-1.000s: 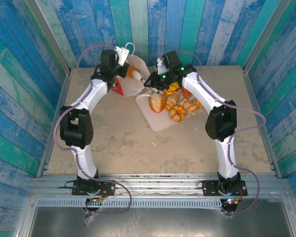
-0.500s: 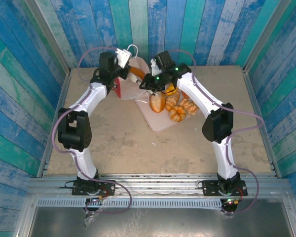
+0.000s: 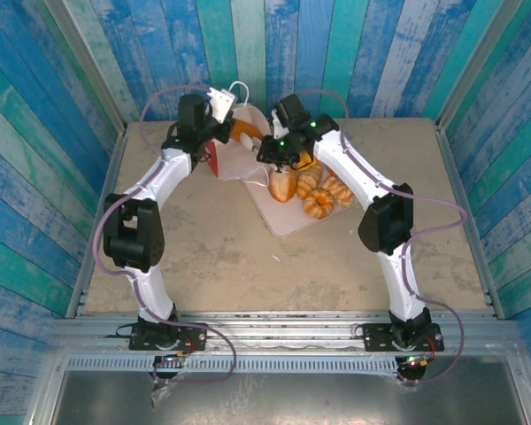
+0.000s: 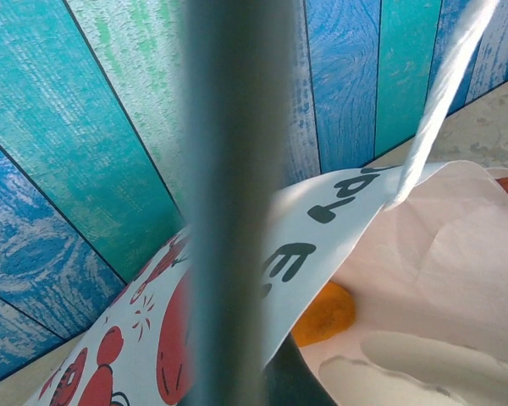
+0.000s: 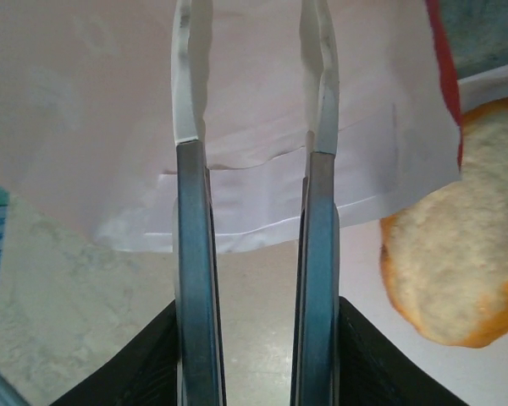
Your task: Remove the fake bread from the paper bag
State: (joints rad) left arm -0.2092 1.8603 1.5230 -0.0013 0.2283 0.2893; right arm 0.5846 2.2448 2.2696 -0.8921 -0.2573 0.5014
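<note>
Holding the bag (image 3: pixel 237 152) by its upper rim, the left gripper (image 3: pixel 216 99) is clamped on the paper, apparently so that the mouth is lifted open toward the right arm. One orange bread (image 4: pixel 323 315) is seen inside, against the white lining. The right gripper (image 5: pixel 252 51) is placed near the mouth, jaws a little apart with nothing between them, probably for reaching in. Other bread (image 3: pixel 317 199) lies on the tray (image 3: pixel 288 226) beside the bag. The left finger is shown only as a blurred bar, and how much bread is left inside cannot be told.
</note>
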